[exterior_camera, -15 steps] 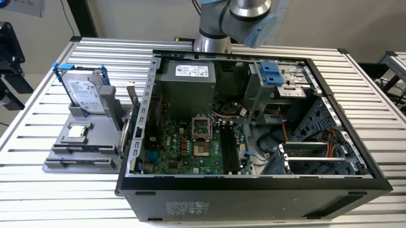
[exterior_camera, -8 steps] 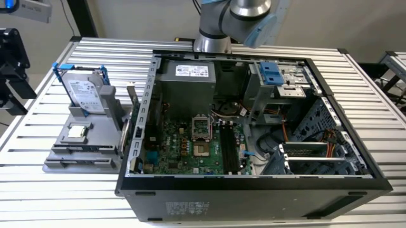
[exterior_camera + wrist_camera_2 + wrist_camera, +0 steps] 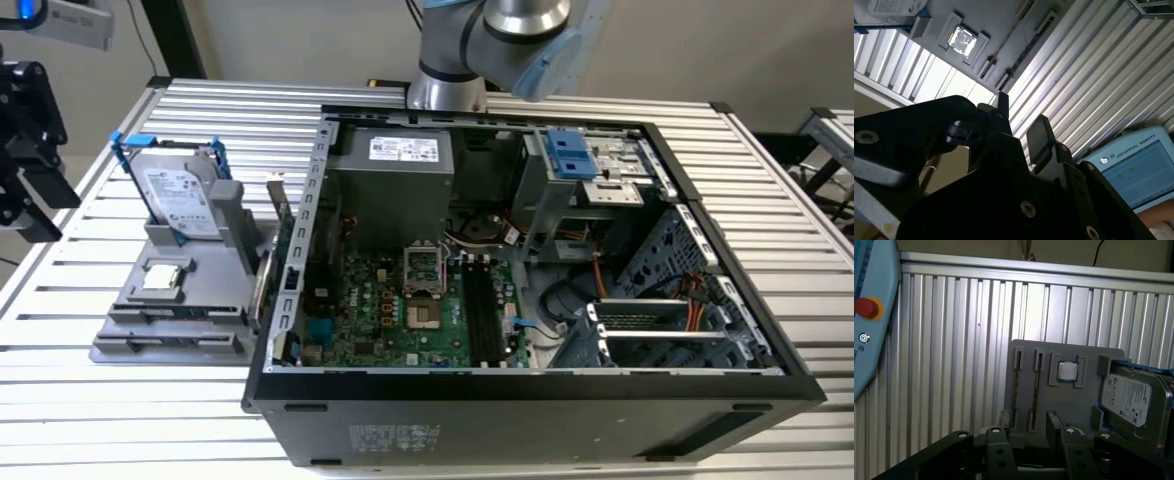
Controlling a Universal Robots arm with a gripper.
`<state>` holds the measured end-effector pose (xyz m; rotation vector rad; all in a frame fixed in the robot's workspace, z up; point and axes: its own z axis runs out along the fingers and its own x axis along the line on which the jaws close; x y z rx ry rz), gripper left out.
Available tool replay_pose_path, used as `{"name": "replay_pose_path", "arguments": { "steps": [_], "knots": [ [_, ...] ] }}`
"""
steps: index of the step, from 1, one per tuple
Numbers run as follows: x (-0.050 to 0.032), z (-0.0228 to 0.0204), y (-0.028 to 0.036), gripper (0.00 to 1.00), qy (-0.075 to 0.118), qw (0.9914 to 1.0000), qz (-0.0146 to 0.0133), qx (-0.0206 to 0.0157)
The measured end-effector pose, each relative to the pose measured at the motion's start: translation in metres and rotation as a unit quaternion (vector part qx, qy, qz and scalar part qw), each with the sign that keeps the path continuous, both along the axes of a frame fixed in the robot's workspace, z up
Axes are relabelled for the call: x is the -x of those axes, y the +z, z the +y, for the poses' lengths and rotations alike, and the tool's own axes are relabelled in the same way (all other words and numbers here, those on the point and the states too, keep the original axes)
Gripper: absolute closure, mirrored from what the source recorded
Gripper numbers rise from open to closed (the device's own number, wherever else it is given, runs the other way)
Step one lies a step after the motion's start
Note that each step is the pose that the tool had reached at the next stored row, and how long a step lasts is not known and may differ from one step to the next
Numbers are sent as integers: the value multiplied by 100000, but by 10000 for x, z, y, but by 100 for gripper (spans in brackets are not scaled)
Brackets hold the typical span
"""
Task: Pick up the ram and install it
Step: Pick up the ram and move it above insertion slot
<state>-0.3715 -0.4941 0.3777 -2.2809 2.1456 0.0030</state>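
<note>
The grey parts tray point(image 3: 1089, 390) lies on the slatted table, and my gripper point(image 3: 1029, 422) hovers to one side of it. The gripper is open, with nothing between its fingers point(image 3: 1069, 445). A thin dark strip point(image 3: 1035, 390) stands on edge in one tray slot and looks like the ram, though I cannot make out its label. In the second wrist view the gripper point(image 3: 1021, 120) points up at the same tray point(image 3: 1004, 20). In the exterior view the tray point(image 3: 134, 345) sits to the left of the open computer case point(image 3: 534, 395). The black memory slots point(image 3: 481, 310) lie on the motherboard.
On the tray, a silver hard drive in a blue frame point(image 3: 1131, 400) stands beside a small square chip point(image 3: 1068, 371). A blue pendant with a red button point(image 3: 869, 310) is held by a person. A black rig point(image 3: 27, 140) stands at the exterior view's left. The arm's base point(image 3: 447, 90) rises behind the case.
</note>
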Motion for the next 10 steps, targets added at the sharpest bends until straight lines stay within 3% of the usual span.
{"name": "replay_pose_path", "arguments": {
  "steps": [10],
  "knots": [
    [-9,65,-54,0,-215,100000,-3,101]
  ]
}}
